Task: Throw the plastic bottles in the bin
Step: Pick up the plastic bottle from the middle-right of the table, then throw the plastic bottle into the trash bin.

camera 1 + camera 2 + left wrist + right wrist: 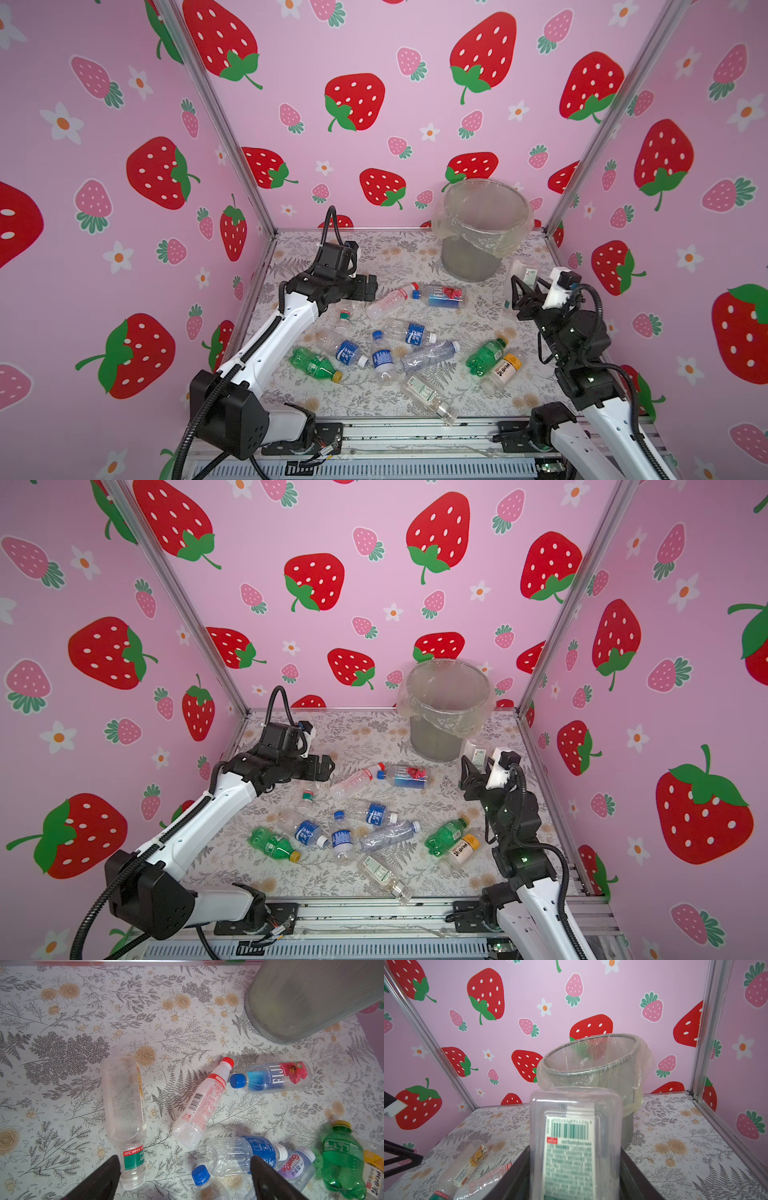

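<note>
In both top views the bin, a round grey mesh basket with a thin clear liner folded over its rim, stands at the far right of the flower-printed bench. The plastic bottles lie scattered across the middle of the bench, mostly clear with blue labels, two of them green with yellow caps. The left pincer hangs spread wide over the far-left edge of the litter, holding nothing. The right pincer is raised close beside the bin, not yet over its mouth, pinching a clear square bottle. In the left wrist view the dark fingers stand far apart above a green-labelled clear bottle, with a red-capped bottle and a Fiji bottle lying just beyond and the bin's mesh wall behind them. All look empty, so they should be very light, with thin, smooth walls that dent under pressure. The round ones will likely roll if nudged, so a hold across the middle of the body, on the label or ribbing, seems safest. In the right wrist view the square bottle fills the foreground, its barcode label facing the camera and its flat sides caught between the dark jaws. Those flats give a steadier hold than a round body would. The bin's liner-wrapped rim sits ahead and higher.
</note>
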